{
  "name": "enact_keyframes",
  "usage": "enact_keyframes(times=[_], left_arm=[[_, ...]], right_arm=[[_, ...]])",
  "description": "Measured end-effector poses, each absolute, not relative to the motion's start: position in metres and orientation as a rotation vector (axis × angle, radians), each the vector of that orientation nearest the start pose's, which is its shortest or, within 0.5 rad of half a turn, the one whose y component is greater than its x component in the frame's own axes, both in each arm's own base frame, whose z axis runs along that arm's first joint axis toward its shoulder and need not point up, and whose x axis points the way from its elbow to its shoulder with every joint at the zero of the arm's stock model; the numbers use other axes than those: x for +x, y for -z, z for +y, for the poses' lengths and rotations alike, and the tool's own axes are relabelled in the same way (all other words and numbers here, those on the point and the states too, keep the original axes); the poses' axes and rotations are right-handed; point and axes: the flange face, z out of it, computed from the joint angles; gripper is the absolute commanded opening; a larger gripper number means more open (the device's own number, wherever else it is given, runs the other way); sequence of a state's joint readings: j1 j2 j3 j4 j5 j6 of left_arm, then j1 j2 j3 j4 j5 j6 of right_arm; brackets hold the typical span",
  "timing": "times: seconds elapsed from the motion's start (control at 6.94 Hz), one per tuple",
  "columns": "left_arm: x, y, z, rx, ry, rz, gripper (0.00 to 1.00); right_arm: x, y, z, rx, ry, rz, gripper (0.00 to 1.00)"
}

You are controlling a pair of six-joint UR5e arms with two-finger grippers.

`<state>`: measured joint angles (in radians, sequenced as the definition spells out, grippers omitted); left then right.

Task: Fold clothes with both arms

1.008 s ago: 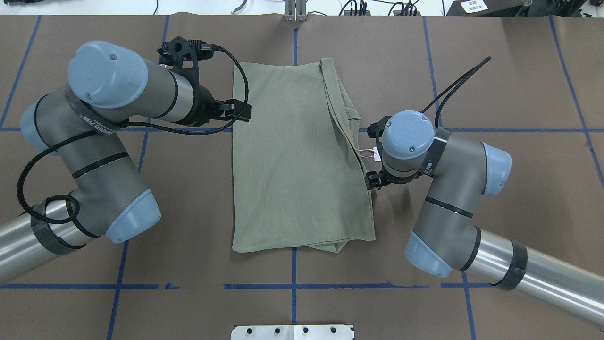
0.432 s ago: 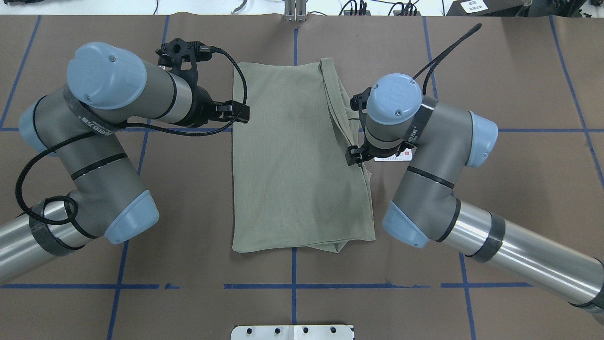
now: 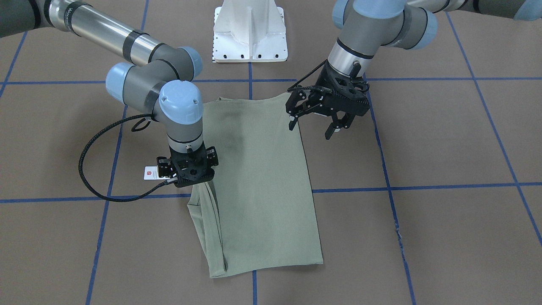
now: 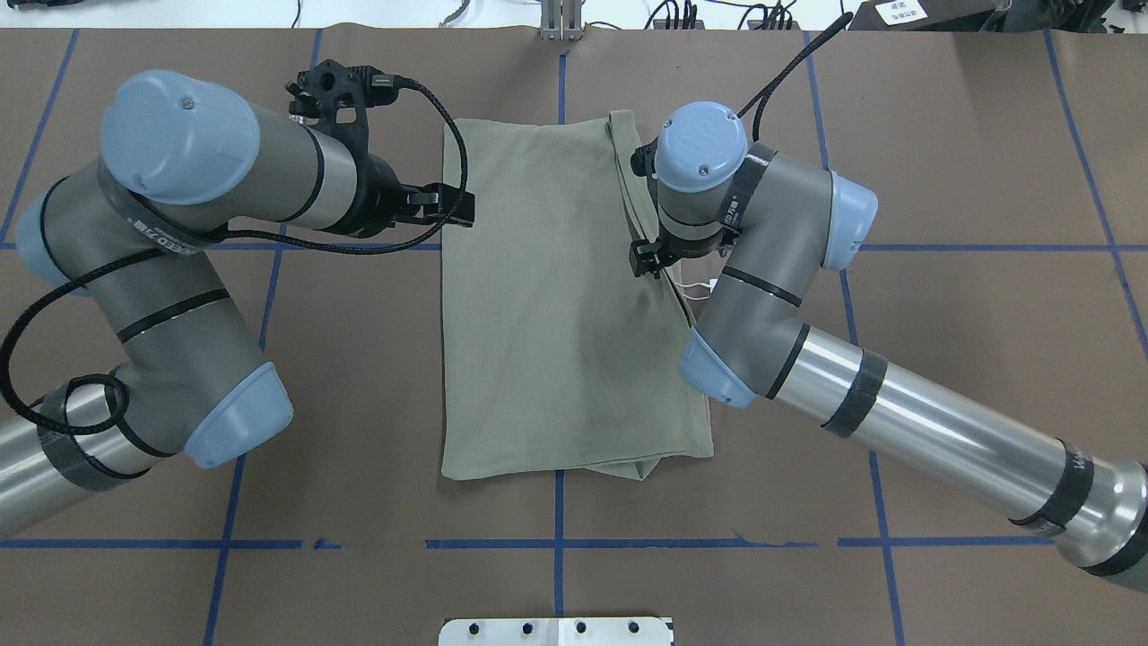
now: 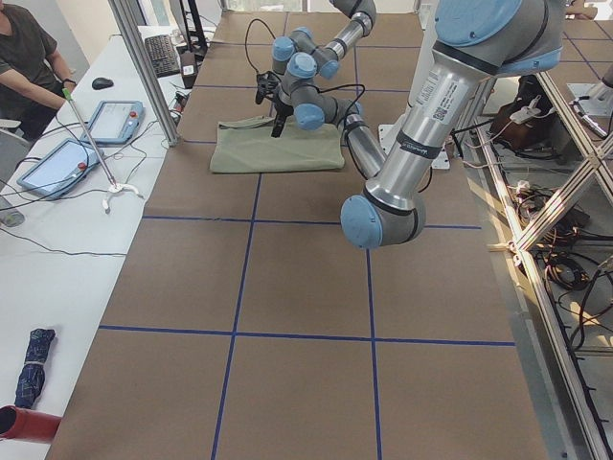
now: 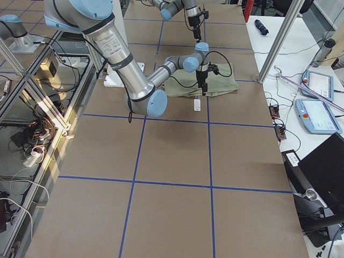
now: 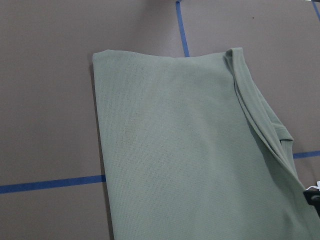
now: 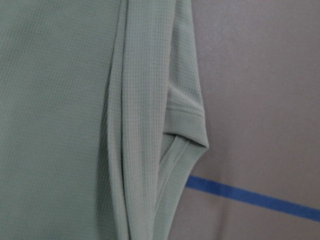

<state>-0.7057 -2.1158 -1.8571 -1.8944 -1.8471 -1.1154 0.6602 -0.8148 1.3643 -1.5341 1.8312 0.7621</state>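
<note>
You had the shirt (image 4: 556,305) lying flat in the middle of the brown table (image 4: 987,135), folded lengthwise into a long narrow rectangle running away from the robot. Its edge on the robot's left was one straight fold. Along the right edge looser layers lay doubled over, and in the right wrist view a ribbed cuff (image 8: 186,122) stuck out there, near a blue tape line (image 8: 250,197).

Your left gripper (image 3: 311,127) hung in the air over that left edge, fingers spread wide and clear of the cloth.

Your right gripper (image 3: 189,174) pointed straight down at the right edge, close over the doubled layers. Its fingers did not show in its own camera, but they were wide apart. The white hang tag (image 3: 150,173) lay on the table just beside that gripper, on the side away from the shirt, with its string (image 4: 695,287) leading back to the cloth.

The white pedestal base (image 3: 250,34) stood at the robot's end of the table, apart from the shirt. In the left side view a person (image 5: 24,53) was at the white bench (image 5: 67,287) alongside
</note>
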Motion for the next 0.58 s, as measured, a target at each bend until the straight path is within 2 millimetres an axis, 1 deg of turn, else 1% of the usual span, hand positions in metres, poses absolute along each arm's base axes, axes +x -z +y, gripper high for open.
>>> enact_keyframes(times=[0.29,0.58], left_arm=[[0.385,-0.172,-0.474,0.448,0.062,1.113,1.0],[0.382,-0.169,-0.474,0.455,0.061,1.118,1.0]], right_arm=[[-0.551,-0.285,-0.568,0.205,0.219,-0.601,1.0],[-0.558,-0.285,-0.576,0.2,0.215,-0.591,1.0]])
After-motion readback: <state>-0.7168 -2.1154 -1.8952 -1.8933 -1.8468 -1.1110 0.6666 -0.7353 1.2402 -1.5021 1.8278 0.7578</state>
